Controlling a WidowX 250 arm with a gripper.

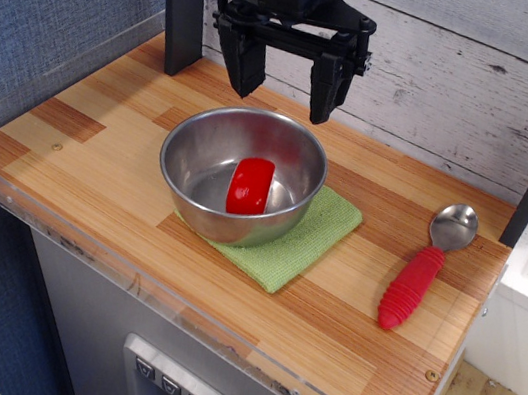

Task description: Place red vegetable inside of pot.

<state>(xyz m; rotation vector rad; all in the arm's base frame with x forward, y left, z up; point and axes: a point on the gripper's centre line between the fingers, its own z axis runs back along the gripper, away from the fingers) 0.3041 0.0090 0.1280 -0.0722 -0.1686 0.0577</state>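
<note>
In the one view given, the red vegetable (250, 186) lies inside the pot (189, 160), resting on the bottom toward the right wall, its paler face turned right. By these pictures the placing looks done; nothing of the task seems left except, perhaps, drawing the arm clear.

The hand (279, 81) hangs above the far rim of the pot, its two dark fingers spread wide and holding nothing. It is apart from both the pot and the vegetable.

The pot sits partly on a green cloth (311, 234), which sticks out to the right and near side. A metal spoon with a ribbed red handle (411, 285) lies well apart on the right, close to the right edge of the surface (81, 142).

For room: the left part of the surface is bare wood, and the near strip in front of the cloth is bare too. A clear low guard runs along the left and near edges. Behind the hand stand a dark post and the plank wall, so the free way out looks to be upward.
</note>
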